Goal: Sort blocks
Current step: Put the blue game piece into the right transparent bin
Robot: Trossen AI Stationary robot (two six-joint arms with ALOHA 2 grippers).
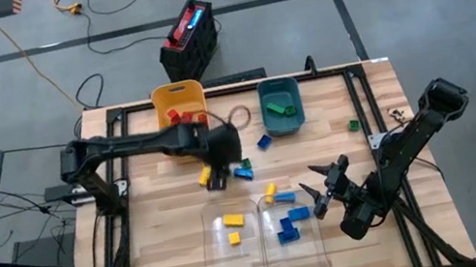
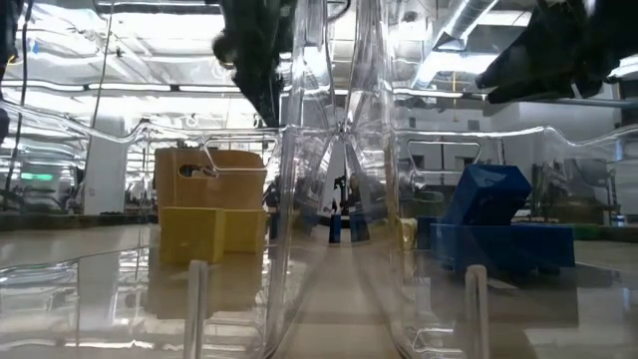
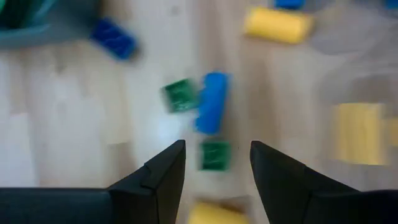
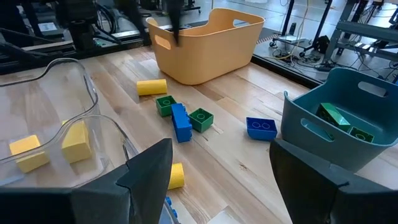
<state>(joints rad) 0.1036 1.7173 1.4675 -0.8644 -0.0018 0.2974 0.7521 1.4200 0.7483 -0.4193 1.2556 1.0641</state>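
Wooden table (image 1: 161,255) carried four bins. Yellow bin (image 1: 178,100) and teal bin (image 1: 280,106) sat at the far edge; red blocks (image 1: 178,116) lay in the yellow one, green blocks (image 1: 279,109) in the teal. Two clear bins (image 1: 263,247) stood side by side at the near edge: left one held yellow blocks (image 1: 232,223), right one blue blocks (image 1: 288,231).

Left arm reached across the table's middle, its tool (image 1: 218,176) hanging well above a loose cluster: a blue block (image 3: 211,102) with a green block (image 3: 180,94) touching its side, and another green block (image 3: 216,155) just ahead of the fingertips. Tool released, fingers parted, nothing between them. A yellow block (image 3: 278,23) and another blue block (image 3: 114,38) lay farther off.

Right tool (image 1: 326,187) hovered beside the right clear bin, fingers spread wide, holding nothing. One green block (image 1: 353,125) lay alone toward the table's right side.
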